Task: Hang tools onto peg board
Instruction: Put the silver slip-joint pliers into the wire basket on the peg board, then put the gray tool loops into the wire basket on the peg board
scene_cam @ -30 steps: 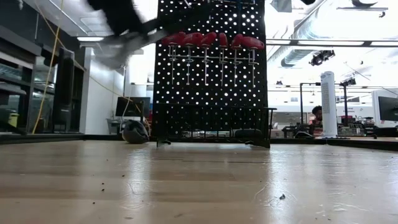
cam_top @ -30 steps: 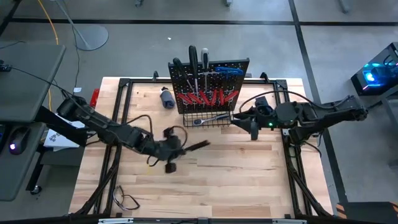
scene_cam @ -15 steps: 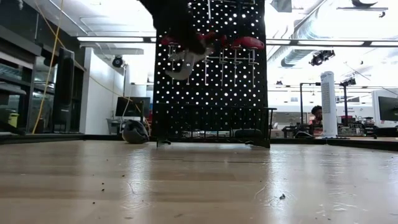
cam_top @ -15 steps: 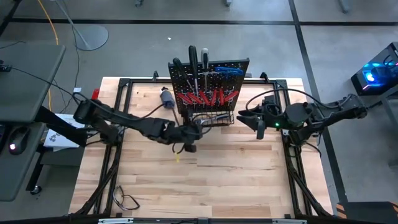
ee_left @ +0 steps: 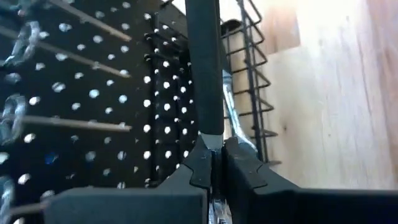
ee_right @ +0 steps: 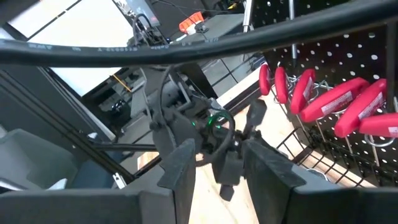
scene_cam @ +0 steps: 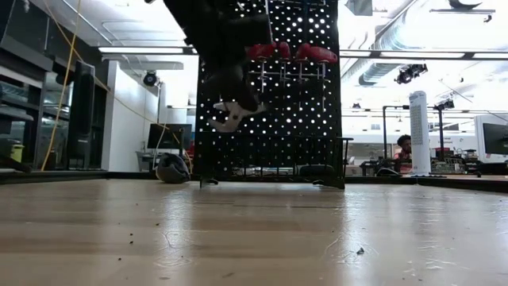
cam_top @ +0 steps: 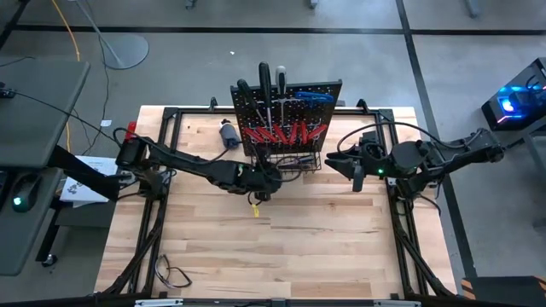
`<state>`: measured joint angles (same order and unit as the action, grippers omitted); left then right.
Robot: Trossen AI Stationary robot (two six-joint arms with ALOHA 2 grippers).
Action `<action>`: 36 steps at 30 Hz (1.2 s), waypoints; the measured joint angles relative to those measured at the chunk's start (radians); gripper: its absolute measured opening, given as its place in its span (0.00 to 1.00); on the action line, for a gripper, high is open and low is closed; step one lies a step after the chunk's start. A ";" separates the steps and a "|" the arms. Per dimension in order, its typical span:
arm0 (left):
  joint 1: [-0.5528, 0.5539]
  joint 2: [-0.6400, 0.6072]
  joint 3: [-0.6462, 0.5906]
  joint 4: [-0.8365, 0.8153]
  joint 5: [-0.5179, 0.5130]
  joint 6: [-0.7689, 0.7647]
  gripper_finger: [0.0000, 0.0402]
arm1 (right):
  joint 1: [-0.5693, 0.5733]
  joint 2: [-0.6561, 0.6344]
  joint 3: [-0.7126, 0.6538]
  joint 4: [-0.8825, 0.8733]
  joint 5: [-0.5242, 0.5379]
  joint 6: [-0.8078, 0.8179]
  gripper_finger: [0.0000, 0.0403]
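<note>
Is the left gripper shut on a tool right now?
Yes. The left gripper has its fingers pressed onto a black-handled tool beside the peg board.

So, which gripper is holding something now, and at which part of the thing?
The left gripper, at the peg board, is shut on the end of a black-handled tool. The right gripper is open and holds nothing.

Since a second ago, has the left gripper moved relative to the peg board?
Yes. In the high view the left gripper has travelled from mid-table up to the wire basket at the foot of the peg board, fingers shut on a dark-handled tool.
</note>
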<state>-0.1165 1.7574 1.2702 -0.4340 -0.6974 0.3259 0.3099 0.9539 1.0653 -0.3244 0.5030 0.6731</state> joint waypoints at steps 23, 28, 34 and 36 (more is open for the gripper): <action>-0.041 0.023 0.125 -0.147 0.014 -0.150 0.43 | 0.000 0.000 0.000 -0.008 -0.009 -0.026 0.31; -0.097 -0.016 0.184 -0.311 0.120 -0.328 0.35 | 0.000 0.000 0.000 -0.019 -0.011 -0.026 0.31; -0.192 -0.193 0.064 -0.428 0.190 -0.717 0.03 | 0.000 0.000 0.000 -0.048 -0.011 -0.026 0.31; -0.240 -0.277 -0.047 -0.433 0.191 -0.872 0.03 | 0.000 0.000 0.000 -0.055 -0.012 -0.026 0.31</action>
<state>-0.3568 1.4800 1.2232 -0.8667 -0.5068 -0.5462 0.3103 0.9539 1.0657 -0.3793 0.4912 0.6468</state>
